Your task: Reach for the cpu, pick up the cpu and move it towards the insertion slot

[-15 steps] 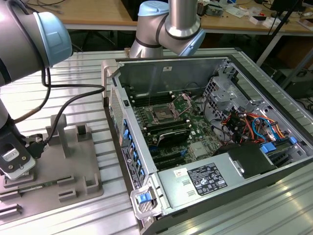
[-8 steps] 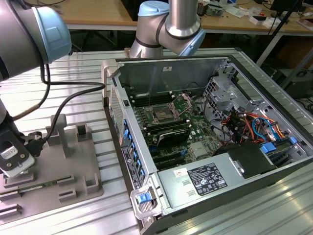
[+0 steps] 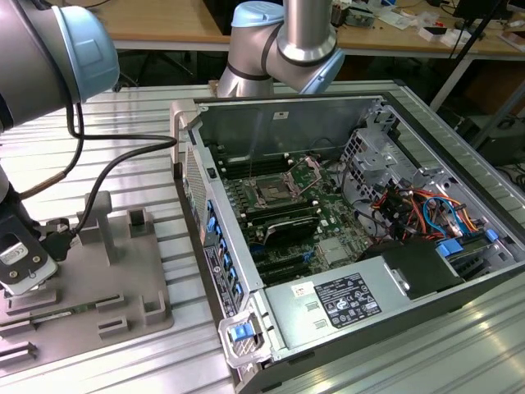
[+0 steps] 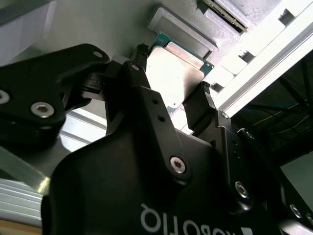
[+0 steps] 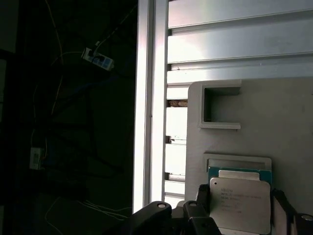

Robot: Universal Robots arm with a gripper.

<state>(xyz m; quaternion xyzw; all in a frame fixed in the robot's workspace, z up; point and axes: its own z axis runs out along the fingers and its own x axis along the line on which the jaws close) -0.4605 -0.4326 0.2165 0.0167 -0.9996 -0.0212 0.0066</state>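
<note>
Gripper (image 4: 171, 73) is right over the cpu (image 5: 239, 203), fingers closed on two opposite sides, chip pinched. Chip lies flat near the grey tray (image 5: 274, 122) edge.

One arm (image 3: 303, 33) in play here, and on it one tool (image 4: 172, 73), showing two fingers (image 4: 195, 105), count them, two. One cpu (image 5: 239, 203), a single chip and no second one to be seen in both wrist views. One grey tray (image 3: 107, 279). Over to the exterior view: one computer case (image 3: 279, 115), one motherboard (image 3: 328, 222), one insertion slot (image 3: 271, 193), one power supply (image 3: 328, 300). And one slatted table (image 3: 139, 131) carrying the lot.
</note>
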